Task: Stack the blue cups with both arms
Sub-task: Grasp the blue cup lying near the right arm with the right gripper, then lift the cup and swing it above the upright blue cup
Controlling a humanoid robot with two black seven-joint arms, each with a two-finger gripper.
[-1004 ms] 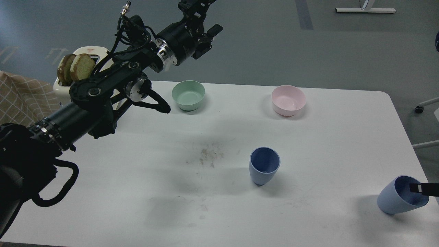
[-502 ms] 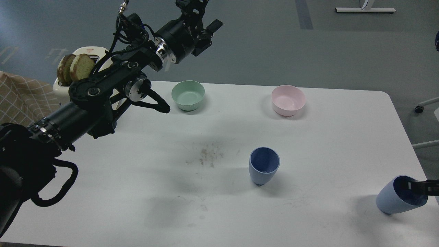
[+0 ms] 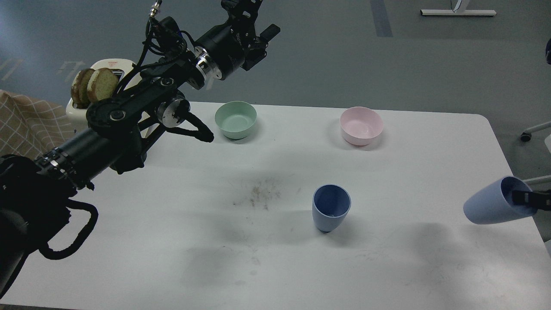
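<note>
One blue cup (image 3: 331, 208) stands upright on the white table (image 3: 172, 241), right of centre. The second blue cup (image 3: 486, 209) is held off the table at the far right edge, tipped with its mouth to the right. My right gripper (image 3: 526, 199) is shut on its rim, one finger inside the mouth; most of the gripper is out of view. My left gripper (image 3: 257, 18) is raised high above the table's back left, beyond the mint bowl. It looks open and empty, with its upper finger cut by the top edge.
A mint-green bowl (image 3: 236, 119) and a pink bowl (image 3: 361, 125) stand along the back edge. A white toaster (image 3: 112, 65) with bread slices (image 3: 95, 85) stands at the back left. Brown crumbs or stains (image 3: 258, 196) lie mid-table. A checked cloth (image 3: 21, 125) is at the left.
The right gripper has lifted its blue cup off the table, up and tipped further onto its side. The left arm has barely moved.
</note>
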